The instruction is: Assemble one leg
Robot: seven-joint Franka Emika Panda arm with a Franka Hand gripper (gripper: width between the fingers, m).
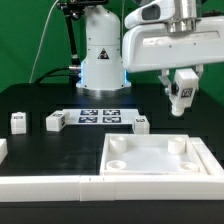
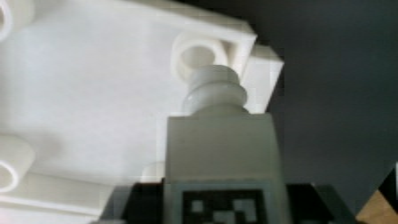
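My gripper (image 1: 182,88) is shut on a leg (image 1: 184,96), a small white block with a black-and-white tag, and holds it in the air above the far right corner of the large white square panel (image 1: 155,158). In the wrist view the held leg (image 2: 222,130) points its threaded tip at a round corner socket (image 2: 199,55) of the panel (image 2: 89,100); the tip is still apart from the socket. Three more legs lie on the table: one (image 1: 18,122) at the exterior view's left, one (image 1: 54,121) beside it, one (image 1: 142,123) behind the panel.
The marker board (image 1: 98,116) lies in the middle of the black table. The robot's white base (image 1: 100,55) stands behind it. A white L-shaped fence (image 1: 60,184) runs along the table's front edge and past the panel.
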